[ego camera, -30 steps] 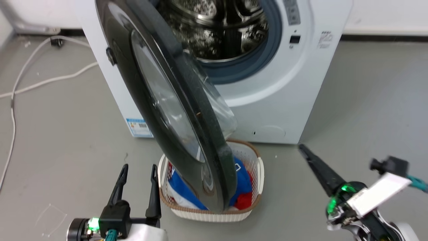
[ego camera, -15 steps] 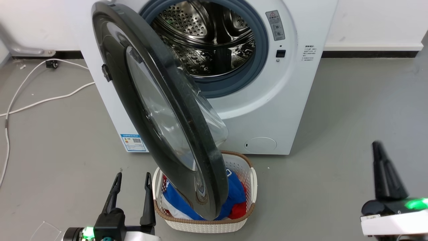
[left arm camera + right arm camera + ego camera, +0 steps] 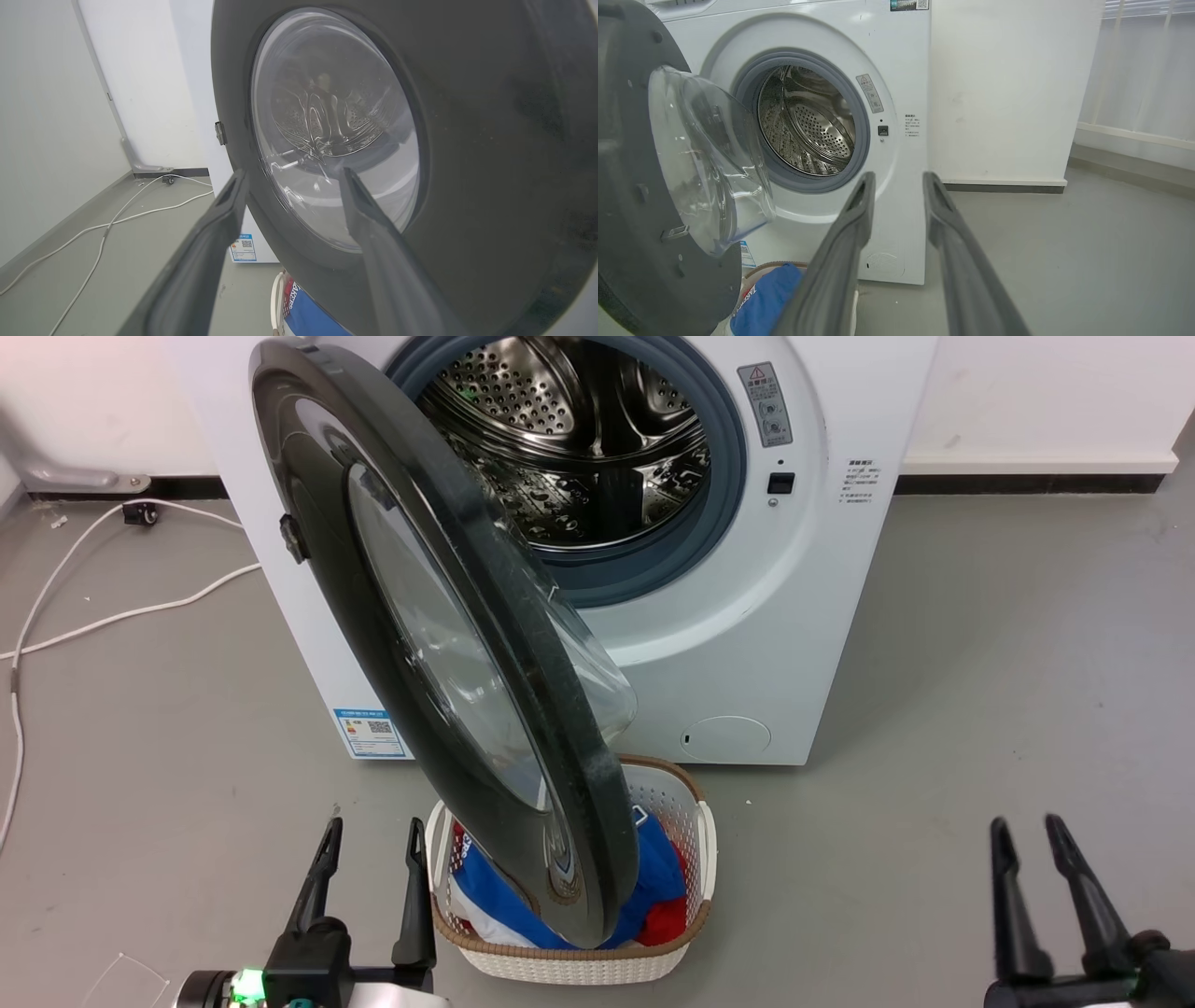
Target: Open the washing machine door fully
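The washing machine door (image 3: 448,644) stands swung well out from its opening, almost edge-on to the robot and hanging over a laundry basket (image 3: 579,973). The left pincer (image 3: 373,823) waits just left of the door's lower edge, and the right pincer (image 3: 1026,821) sits well off to the door's right. Both are spread and holding nothing, I'd guess to stay out of the door's swing. From the left wrist I see the door's outer face, with the glass looking through to the steel drum (image 3: 569,439). The right wrist shows the door's inner side, its bulging clear bowl (image 3: 705,158) and the drum behind it.
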You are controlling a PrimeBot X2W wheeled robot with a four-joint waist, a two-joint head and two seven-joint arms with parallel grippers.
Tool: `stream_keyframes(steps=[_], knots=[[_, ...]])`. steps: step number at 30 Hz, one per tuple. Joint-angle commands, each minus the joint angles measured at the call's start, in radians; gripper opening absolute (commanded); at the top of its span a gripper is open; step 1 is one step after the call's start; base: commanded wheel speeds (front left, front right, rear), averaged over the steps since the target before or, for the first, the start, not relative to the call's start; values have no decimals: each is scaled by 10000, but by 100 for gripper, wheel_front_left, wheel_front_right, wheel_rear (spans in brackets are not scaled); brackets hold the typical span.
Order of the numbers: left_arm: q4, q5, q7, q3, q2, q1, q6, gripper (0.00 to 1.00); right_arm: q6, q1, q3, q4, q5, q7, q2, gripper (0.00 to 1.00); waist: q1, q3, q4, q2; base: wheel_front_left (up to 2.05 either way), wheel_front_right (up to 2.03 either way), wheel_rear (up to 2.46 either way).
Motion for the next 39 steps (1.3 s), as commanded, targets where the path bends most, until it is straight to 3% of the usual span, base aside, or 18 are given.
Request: stream_keyframes(steps=[1, 8, 19, 20, 21, 30, 39], knots=[[-3, 72, -25, -1, -11, 26, 19, 100, -4, 167, -34, 198, 237, -19, 50, 100, 0, -13, 9, 0, 0, 0, 0], [41, -8, -25, 31, -10, 104, 58, 100, -4, 222, -100, 535, 964, -18, 62, 100, 0, -43, 8, 0, 0, 0, 0], [25, -178, -25, 92, -10, 62, 69, 100, -4, 207, 130, 425, 863, -19, 65, 100, 0, -25, 73, 0, 0, 0, 0], [-24, -172, -25, 114, -10, 39, 98, 42, -4, 207, 151, 417, 883, -21, 65, 100, 0, -24, 82, 0, 0, 0, 0], [-42, -187, -25, 123, -8, 42, 73, 0, -4, 212, 162, 417, 894, -19, 65, 100, 0, -25, 86, 0, 0, 0, 0], [-210, -148, -27, 474, 13, -299, -27, 0, -4, 289, 439, 330, 395, -19, 66, 100, 0, -15, 117, 0, 0, 0, 0], [-1853, 237, -25, 790, 287, -1436, -33, 0, -4, 246, 499, 342, 382, -21, 66, 100, 0, 31, 42, 0, 0, 0, 0]])
